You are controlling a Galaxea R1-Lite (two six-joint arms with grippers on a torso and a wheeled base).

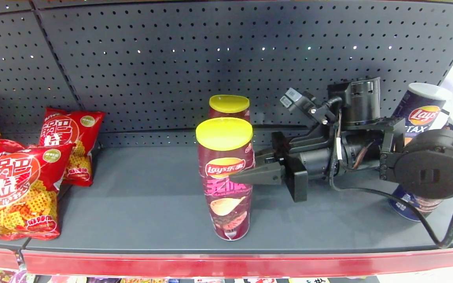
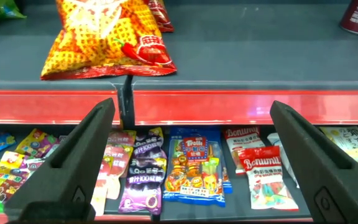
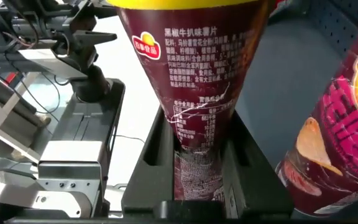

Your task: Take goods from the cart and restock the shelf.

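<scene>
The maroon chip can stands upright on the shelf just before a matching can, clamped in the right tool and seemingly awaiting release, while the left tool hangs wide and empty before the shelf's red edge.

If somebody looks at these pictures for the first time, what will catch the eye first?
A tall maroon chip can with a yellow lid stands at the front middle of the grey shelf, clamped from the right in the jaws of the right gripper, with a second such can behind it. Red snack bags lie at the shelf's left end.
</scene>
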